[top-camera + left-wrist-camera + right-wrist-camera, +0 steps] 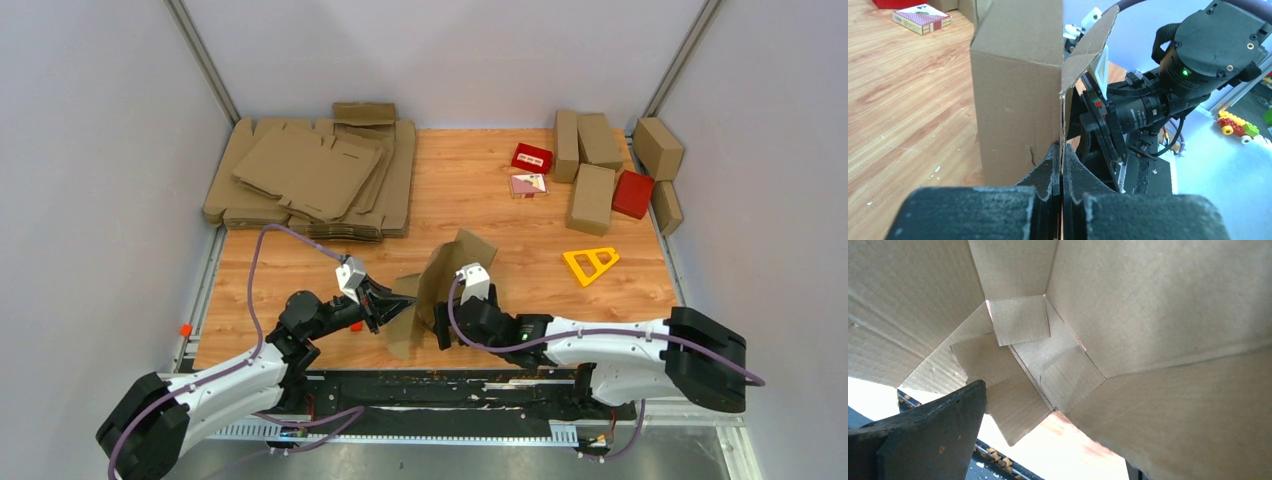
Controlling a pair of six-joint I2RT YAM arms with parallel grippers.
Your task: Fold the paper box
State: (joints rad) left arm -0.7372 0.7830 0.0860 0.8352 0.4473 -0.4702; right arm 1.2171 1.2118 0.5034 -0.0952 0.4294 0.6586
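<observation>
The paper box [441,282] is a half-folded brown cardboard piece standing on the wooden table near the front edge, between my two grippers. My left gripper [388,304] is shut on the thin edge of one of its flaps. In the left wrist view the jaws [1061,165] pinch that edge, and the box wall [1015,90] stands upright just beyond. My right gripper [446,324] is at the box's right side. Its wrist view looks into the box's inside [1148,315], where small flaps overlap. One black finger [933,435] shows at lower left. The other finger is mostly hidden behind cardboard, and the jaws stand wide apart.
A stack of flat cardboard sheets [310,175] lies at the back left. Folded brown cartons [590,170], two red boxes [532,157] [633,193] and a small patterned box [528,184] sit at the back right. A yellow triangle [590,263] lies right of centre. A black rail [450,385] runs along the front edge.
</observation>
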